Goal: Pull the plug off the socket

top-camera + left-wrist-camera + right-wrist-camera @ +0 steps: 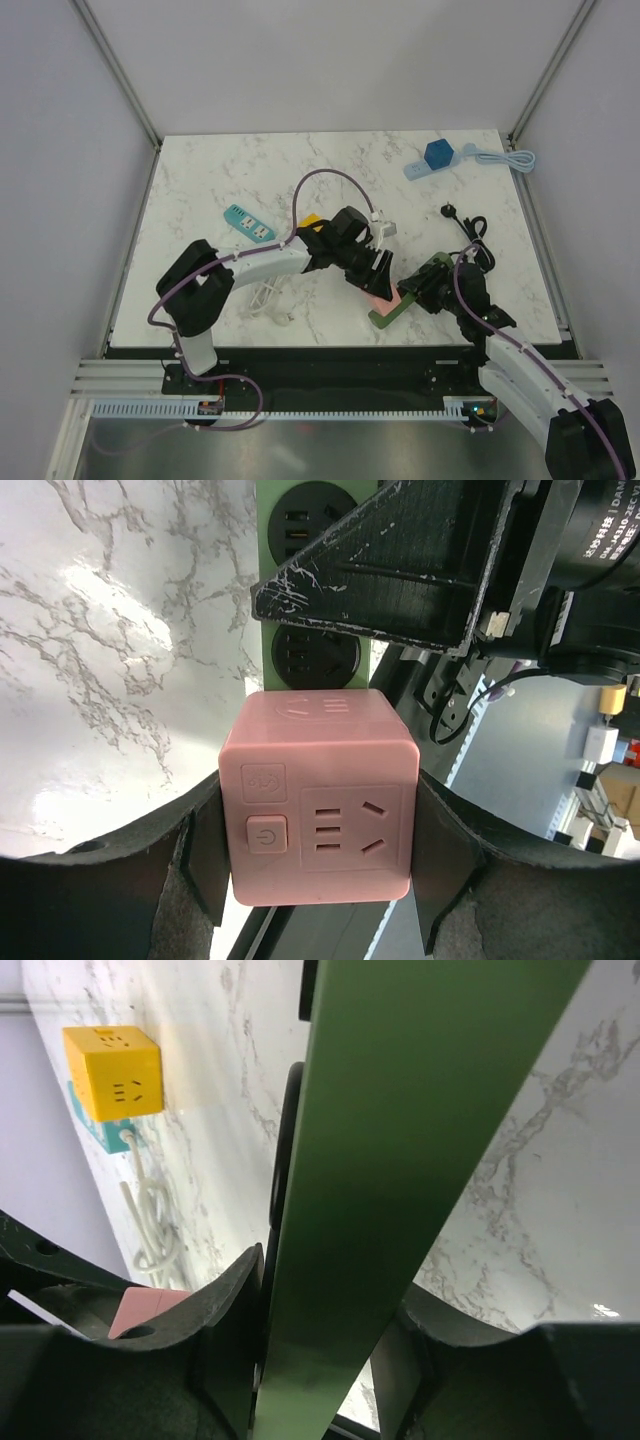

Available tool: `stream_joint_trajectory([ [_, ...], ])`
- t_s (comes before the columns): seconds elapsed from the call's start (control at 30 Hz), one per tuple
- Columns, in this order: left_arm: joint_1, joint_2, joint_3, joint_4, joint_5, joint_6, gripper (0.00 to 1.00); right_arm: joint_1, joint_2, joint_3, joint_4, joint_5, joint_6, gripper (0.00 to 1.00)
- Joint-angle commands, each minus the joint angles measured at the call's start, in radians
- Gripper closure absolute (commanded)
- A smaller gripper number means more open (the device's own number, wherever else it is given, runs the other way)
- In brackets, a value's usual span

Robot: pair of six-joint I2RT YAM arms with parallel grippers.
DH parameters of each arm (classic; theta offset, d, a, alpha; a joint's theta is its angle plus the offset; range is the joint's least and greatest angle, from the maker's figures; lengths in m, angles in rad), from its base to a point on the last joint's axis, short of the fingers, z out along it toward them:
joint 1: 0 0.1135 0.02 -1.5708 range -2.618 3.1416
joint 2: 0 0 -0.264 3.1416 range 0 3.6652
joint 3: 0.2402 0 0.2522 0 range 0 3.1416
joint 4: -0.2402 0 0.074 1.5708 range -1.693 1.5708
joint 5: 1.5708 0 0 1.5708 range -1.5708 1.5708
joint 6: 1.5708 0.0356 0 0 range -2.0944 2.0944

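Observation:
A pink cube plug (318, 795) with a power button and socket holes sits on the green socket strip (266, 590) near the table's front edge. My left gripper (318, 830) is shut on the pink cube, one finger on each side. In the top view the cube (383, 296) lies over the strip (388, 315), under the left gripper (378, 280). I cannot tell whether it is seated in the socket. My right gripper (320, 1360) is shut on the green strip (400, 1160) and shows in the top view (425, 285).
A yellow cube (311, 222) and a teal strip (248, 222) lie to the left, with a white cable coil (265, 300). A black cable (468, 228) lies at the right. A blue cube on a light blue strip (437, 155) is at the back right.

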Motion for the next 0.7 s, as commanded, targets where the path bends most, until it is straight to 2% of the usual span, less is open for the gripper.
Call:
stream_joint_trajectory([
  [0.0, 0.017, -0.012, 0.087, 0.145, 0.064, -0.071, 0.98, 0.014, 0.030, 0.061, -0.054, 0.037, -0.157, 0.65],
  [0.03, 0.023, -0.012, 0.090, 0.142, 0.072, -0.071, 0.98, 0.014, 0.036, 0.072, -0.099, 0.052, -0.173, 0.72],
  [0.07, 0.029, -0.012, 0.090, 0.136, 0.084, -0.071, 0.98, 0.014, 0.038, 0.078, -0.114, 0.076, -0.193, 0.91],
  [0.1, 0.043, -0.016, 0.087, 0.134, 0.086, -0.069, 0.98, 0.014, 0.035, 0.080, -0.127, 0.083, -0.198, 1.00],
  [0.23, 0.081, -0.045, 0.064, 0.148, 0.115, -0.063, 0.98, 0.014, 0.027, 0.074, -0.141, 0.090, -0.217, 1.00],
  [0.3, 0.135, -0.068, -0.006, 0.280, 0.217, -0.133, 0.98, 0.015, 0.036, 0.101, -0.165, 0.121, -0.260, 1.00],
  [0.37, 0.173, -0.085, -0.049, 0.319, 0.240, -0.192, 0.98, 0.014, 0.056, 0.124, -0.229, 0.153, -0.279, 1.00],
  [0.43, 0.176, -0.119, -0.051, 0.263, 0.189, -0.133, 0.98, 0.012, 0.055, 0.126, -0.248, 0.169, -0.268, 1.00],
  [0.57, 0.129, -0.197, -0.062, 0.143, -0.085, 0.009, 0.98, 0.012, 0.052, 0.106, -0.198, 0.112, -0.227, 1.00],
  [0.67, 0.103, -0.194, -0.044, 0.082, -0.094, 0.063, 0.98, 0.012, 0.067, 0.126, -0.190, 0.115, -0.251, 1.00],
])
